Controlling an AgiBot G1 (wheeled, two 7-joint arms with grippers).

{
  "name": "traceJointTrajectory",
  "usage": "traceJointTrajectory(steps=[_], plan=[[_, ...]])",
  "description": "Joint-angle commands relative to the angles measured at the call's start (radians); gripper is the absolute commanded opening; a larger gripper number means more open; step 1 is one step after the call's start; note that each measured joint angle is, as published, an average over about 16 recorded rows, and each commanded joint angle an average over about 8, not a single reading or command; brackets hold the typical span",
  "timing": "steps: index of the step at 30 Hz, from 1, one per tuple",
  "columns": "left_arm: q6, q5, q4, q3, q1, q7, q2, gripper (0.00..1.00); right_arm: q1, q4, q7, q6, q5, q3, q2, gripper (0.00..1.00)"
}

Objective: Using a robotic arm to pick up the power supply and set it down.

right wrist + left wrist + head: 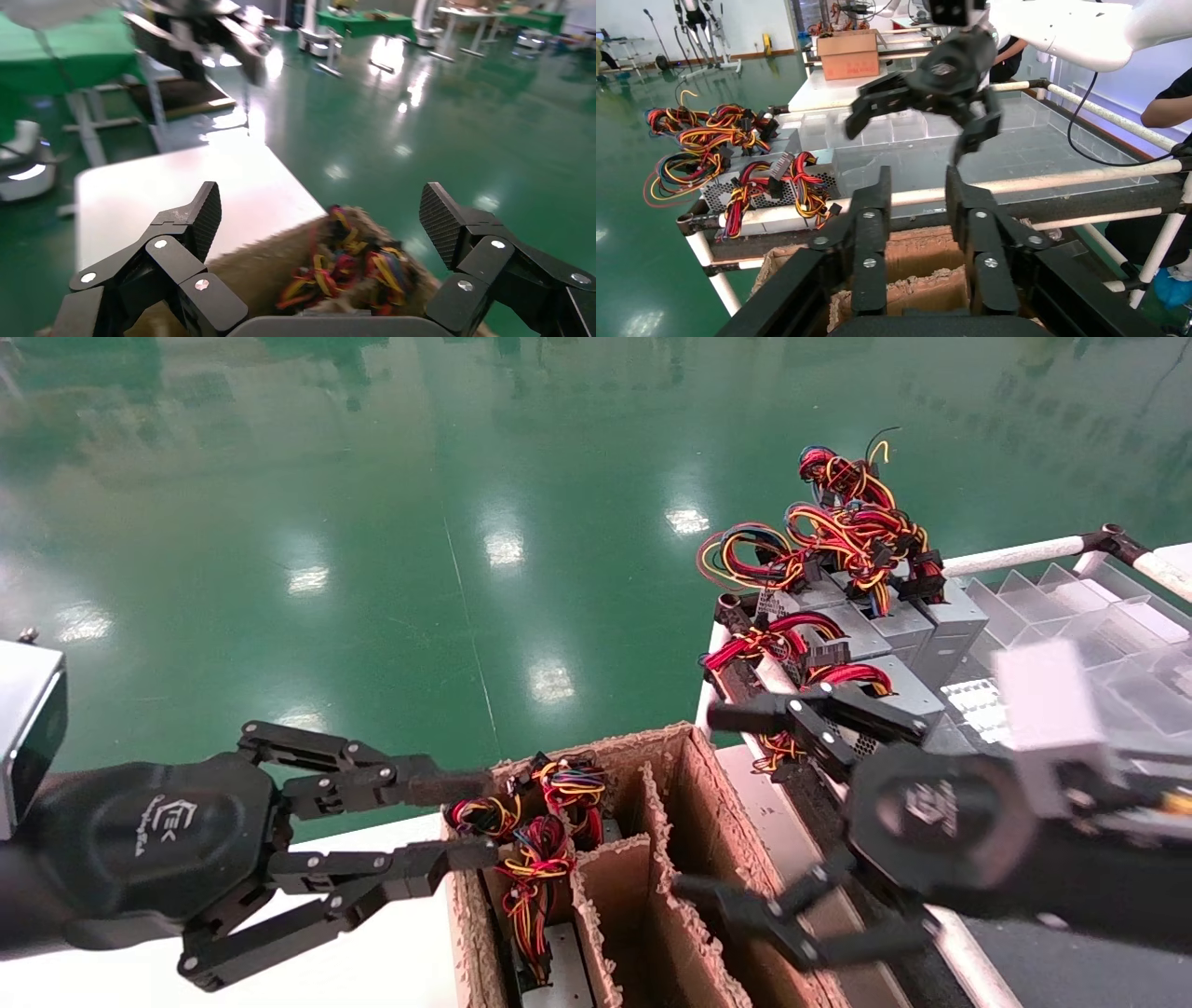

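Grey power supplies (917, 626) with red, yellow and black wires are stacked on the rack at the right, and also show in the left wrist view (772, 179). More wired power supplies (535, 859) stand in the left compartment of the brown cardboard box (689, 803); their wires (344, 267) show below the right wrist. My right gripper (703, 803) hangs wide open and empty over the box's right compartments, its fingertips (320, 210) far apart. At the box's left edge my left gripper (461, 820) is open with nothing between its fingers (918, 186).
A clear divided plastic tray (1071, 607) lies on the rack, edged by a white pipe rail (1015, 556). The box sits on a white table (372, 952). Green floor lies beyond. A person (1172, 105) stands past the rack.
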Motion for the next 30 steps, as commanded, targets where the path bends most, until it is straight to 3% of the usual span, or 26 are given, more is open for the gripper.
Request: traceJointTrajectory(steps=[1,6,9,16,17,27,28,30], plan=[[0.000,0.000,0.000,0.000,0.000,0.000,0.000,0.00,0.007,0.008,0.006,0.037,-0.035,-0.011,-0.014,1.00],[0.000,0.000,0.000,0.000,0.000,0.000,0.000,0.00,0.032,0.018,0.005,0.170,-0.158,-0.046,-0.077,1.00],[0.000,0.000,0.000,0.000,0.000,0.000,0.000,0.04,0.039,0.018,0.011,0.208,-0.191,-0.058,-0.096,1.00],[0.000,0.000,0.001,0.000,0.000,0.000,0.000,0.91,0.058,-0.013,0.023,0.256,-0.267,-0.099,-0.140,1.00],[0.000,0.000,0.001,0.000,0.000,0.000,0.000,1.00,0.065,-0.025,0.028,0.266,-0.289,-0.112,-0.155,1.00],[0.000,0.000,0.001,0.001,0.000,0.001,0.000,1.00,0.155,-0.143,0.060,0.319,-0.486,-0.238,-0.310,1.00],[0.000,0.000,0.001,0.001,0.000,0.001,0.000,1.00,0.162,-0.151,0.061,0.320,-0.498,-0.246,-0.321,0.97],[0.000,0.000,0.001,0.001,0.000,0.001,0.000,1.00,0.175,-0.166,0.062,0.324,-0.521,-0.261,-0.339,0.76]])
